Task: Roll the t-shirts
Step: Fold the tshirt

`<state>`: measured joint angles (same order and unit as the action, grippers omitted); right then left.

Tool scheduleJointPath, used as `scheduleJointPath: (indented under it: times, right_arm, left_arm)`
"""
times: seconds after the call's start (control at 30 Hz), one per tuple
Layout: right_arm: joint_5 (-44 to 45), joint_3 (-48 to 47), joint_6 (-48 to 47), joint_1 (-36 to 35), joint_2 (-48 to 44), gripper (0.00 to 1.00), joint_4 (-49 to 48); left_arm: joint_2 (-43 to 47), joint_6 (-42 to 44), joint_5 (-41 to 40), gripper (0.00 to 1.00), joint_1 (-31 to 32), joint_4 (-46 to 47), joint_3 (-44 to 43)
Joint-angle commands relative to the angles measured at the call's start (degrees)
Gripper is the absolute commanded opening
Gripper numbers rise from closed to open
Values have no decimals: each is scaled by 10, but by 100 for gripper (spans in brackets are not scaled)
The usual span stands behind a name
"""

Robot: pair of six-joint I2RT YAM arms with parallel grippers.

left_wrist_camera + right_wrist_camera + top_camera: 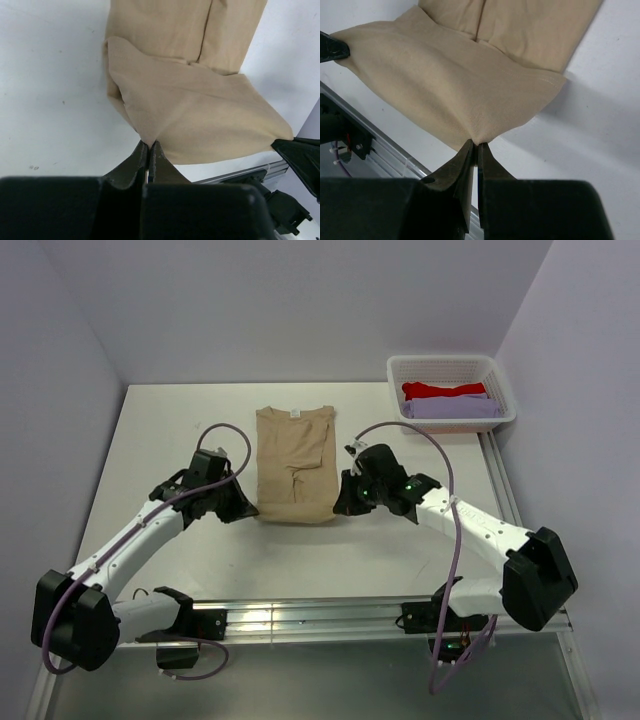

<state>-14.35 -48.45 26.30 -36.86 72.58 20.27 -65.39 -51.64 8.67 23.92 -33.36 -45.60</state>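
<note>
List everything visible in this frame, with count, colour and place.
tan t-shirt: 1, tan, table centre, folded narrow, near hem lifted
red t-shirt: 1, red, in the basket, far side
lavender t-shirt: 1, lavender, in the basket, near side
basket: 1, white, far right table corner
table: 1, white, under everything
rail: 1, silver, table's near edge
left gripper: 1, black, shut on the tan t-shirt's near left corner
right gripper: 1, black, shut on its near right corner

2 white arms (135,540) with black joints (540,575), black grippers (254,510) (338,506) and looping purple cables (457,555)
</note>
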Motion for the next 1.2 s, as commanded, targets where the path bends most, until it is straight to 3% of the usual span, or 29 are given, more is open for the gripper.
scheduleJointPath:
  times: [0.0, 0.9, 1.17]
  right_arm:
    - [-18, -42, -27, 20, 19, 0, 8]
    - [-75, -205, -42, 123, 237, 0, -4]
    - [-70, -270, -33, 137, 311, 0, -7]
  left_arm:
    - [-13, 27, 11, 0, -16, 12, -40]
    - [-268, 74, 72, 0, -96, 80, -191]
    - [-307, 70, 68, 0, -108, 102, -218]
